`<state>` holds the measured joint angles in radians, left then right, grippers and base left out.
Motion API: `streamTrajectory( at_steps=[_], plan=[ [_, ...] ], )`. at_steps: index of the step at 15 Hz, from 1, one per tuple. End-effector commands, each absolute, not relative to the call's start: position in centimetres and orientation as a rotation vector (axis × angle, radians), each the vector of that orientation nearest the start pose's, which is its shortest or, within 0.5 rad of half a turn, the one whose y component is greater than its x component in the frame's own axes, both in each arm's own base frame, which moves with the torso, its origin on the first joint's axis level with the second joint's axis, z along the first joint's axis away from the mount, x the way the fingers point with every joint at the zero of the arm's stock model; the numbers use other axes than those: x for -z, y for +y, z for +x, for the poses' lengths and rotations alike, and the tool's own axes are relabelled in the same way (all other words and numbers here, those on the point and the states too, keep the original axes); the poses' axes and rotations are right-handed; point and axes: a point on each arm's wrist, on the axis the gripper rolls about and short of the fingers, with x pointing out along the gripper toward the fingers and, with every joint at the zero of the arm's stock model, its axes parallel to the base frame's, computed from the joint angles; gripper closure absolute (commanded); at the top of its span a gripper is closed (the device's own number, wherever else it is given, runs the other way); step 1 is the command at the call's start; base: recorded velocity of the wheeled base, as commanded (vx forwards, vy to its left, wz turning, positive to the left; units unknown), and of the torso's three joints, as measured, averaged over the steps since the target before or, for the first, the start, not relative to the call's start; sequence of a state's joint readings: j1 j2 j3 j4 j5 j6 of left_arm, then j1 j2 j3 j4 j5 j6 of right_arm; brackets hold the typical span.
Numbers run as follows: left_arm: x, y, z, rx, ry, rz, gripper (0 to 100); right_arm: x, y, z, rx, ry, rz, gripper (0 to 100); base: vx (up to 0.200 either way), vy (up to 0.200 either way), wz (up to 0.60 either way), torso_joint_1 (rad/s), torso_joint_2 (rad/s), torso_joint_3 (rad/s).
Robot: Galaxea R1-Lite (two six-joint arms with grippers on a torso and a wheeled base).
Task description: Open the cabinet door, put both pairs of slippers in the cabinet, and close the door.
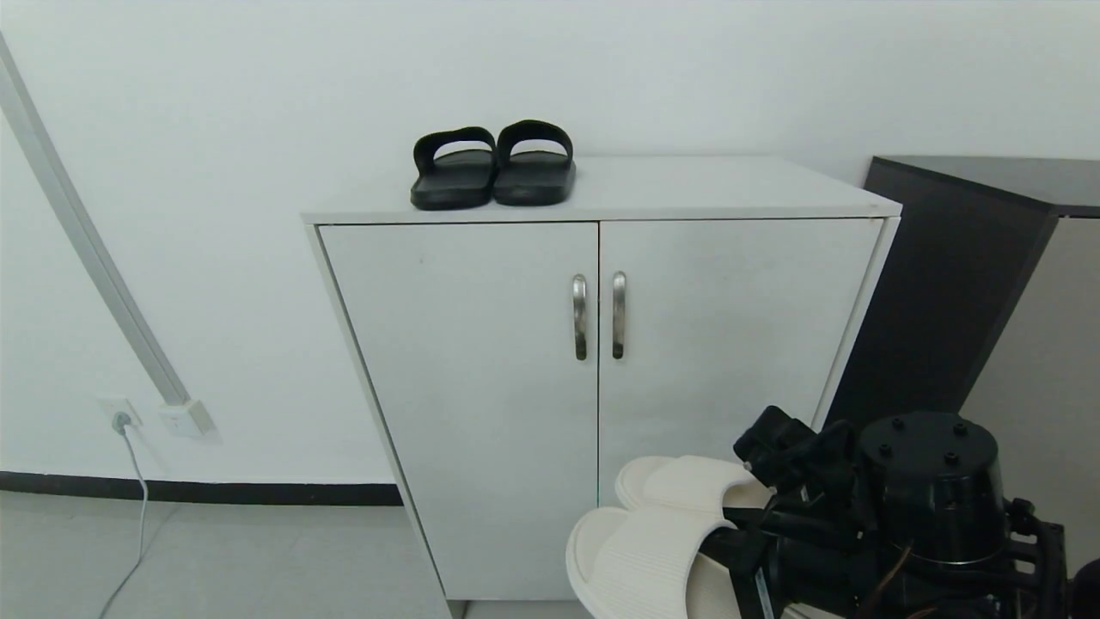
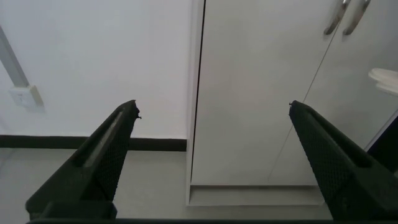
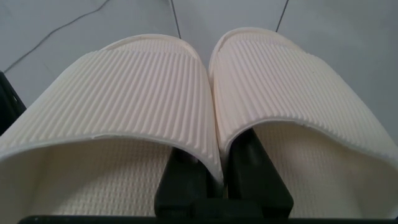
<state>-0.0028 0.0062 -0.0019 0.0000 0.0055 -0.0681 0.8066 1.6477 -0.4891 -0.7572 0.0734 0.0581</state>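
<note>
while clamped on the cream slippers (image 1: 640, 559) by their inner strap edges, hangs low before the shut right door (image 1: 730, 327): right hand (image 3: 221, 173). left hand (image 2: 213, 109) spread wide, empty, facing the left door (image 1: 464, 387); handles (image 1: 580, 316) higher up, at the doors' meeting edge. black slippers (image 1: 492, 168) atop cabinet (image 1: 687, 193).

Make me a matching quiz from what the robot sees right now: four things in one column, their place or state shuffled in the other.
Things
1. black slippers
2. cream slippers
3. cabinet doors
4. left gripper

Place or state
A. both shut
B. on top of the cabinet
C. open, holding nothing
D. held in the right gripper

Pairs: 1-B, 2-D, 3-A, 4-C
</note>
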Motion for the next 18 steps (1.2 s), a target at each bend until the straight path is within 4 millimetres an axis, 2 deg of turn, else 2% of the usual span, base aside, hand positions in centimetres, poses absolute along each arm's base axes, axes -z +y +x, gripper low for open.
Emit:
streamTrajectory(
  at_steps=[1,3,7,10,11,12,13,16,18],
  plan=[
    [-7.6,0.0,-2.2,-0.003,0.011,-0.067,0,-12.8,18.6,17.6,-0.856,0.415,-0.096,100,0.000,0.000,0.00,-0.061,0.44,0.364],
    [-7.7,0.0,-2.2,-0.003,0.012,-0.067,0,-12.6,18.5,17.5,-0.858,0.423,-0.098,100,0.000,0.000,0.00,-0.022,0.38,0.332],
    [-7.8,0.0,-1.6,0.005,0.085,-0.068,0,-12.3,18.5,17.5,-0.860,0.427,-0.112,100,0.000,0.000,0.00,0.001,0.01,-0.002],
    [-7.9,0.1,-1.9,0.002,0.038,-0.035,0,-12.4,18.5,17.4,-0.862,0.421,-0.110,100,0.000,0.000,0.00,-0.007,0.05,0.053],
    [-9.7,0.1,-2.2,0.005,-0.012,-0.065,0,-12.4,18.5,17.5,-0.861,0.418,-0.109,100,0.000,0.000,0.00,-0.007,0.11,0.115],
    [-12.3,0.1,-2.5,0.022,-0.040,-0.157,0,-12.3,18.5,17.4,-0.861,0.419,-0.111,100,0.000,0.000,0.00,-0.002,0.07,0.076],
    [-14.0,0.0,-1.9,0.041,-0.005,-0.193,0,-12.4,18.5,17.5,-0.861,0.418,-0.110,100,0.000,0.000,0.00,0.000,0.00,0.000],
    [-13.8,-0.5,0.8,0.248,0.200,-0.155,0,-12.3,18.6,17.3,-0.867,0.419,-0.112,100,0.000,0.000,0.00,0.000,0.00,0.000],
    [-14.3,-0.8,3.0,0.308,0.256,-0.163,0,-12.5,18.6,17.3,-0.872,0.396,-0.113,100,0.000,0.000,0.00,0.000,0.00,0.000]
  ],
)
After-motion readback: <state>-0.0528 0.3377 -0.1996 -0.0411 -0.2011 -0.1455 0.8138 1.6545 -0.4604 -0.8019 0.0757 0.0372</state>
